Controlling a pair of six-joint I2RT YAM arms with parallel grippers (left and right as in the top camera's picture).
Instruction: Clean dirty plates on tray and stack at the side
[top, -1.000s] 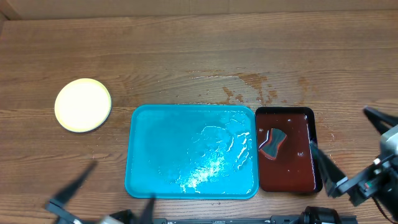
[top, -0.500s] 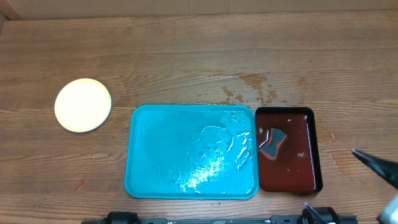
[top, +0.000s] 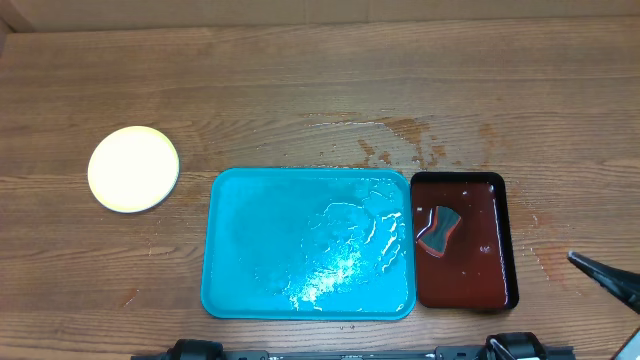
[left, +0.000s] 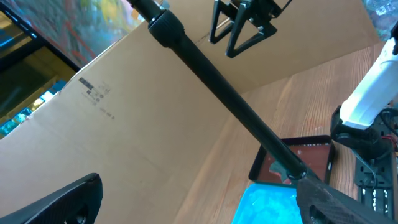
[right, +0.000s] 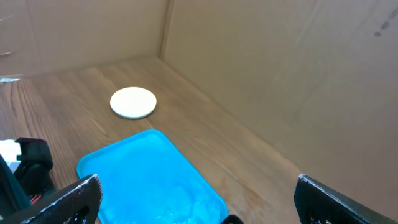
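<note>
- Left hand (left: 199, 186): released, fingers spread wide, nothing between them; raised off the tabletop (top: 300, 90), absent from the overhead view.
- Right hand (right: 198, 183): released, spread wide, empty; only one fingertip at the overhead's right edge, well apart from both trays.
- Step in hand, as judged: cleaning and stacking apparently done, arms retiring. Best done with both hands open and high, routed away from the stack and the wet surfaces, with no nudge to anything.
- Tray (top: 212, 240): one, turquoise, wet and glistening, bare of plates, mid-tabletop.
- Plates: on the tabletop left of the tray, well apart from it; one pale disc showing, no smear visible; number beneath impossible to tell.
- Small dark red-brown tray (top: 497, 285): one, just beside the tray's right rim.
- Sponge (top: 437, 230): one, inside the small tray.
- Puddle (top: 400, 140): one splashed patch behind the trays.
</note>
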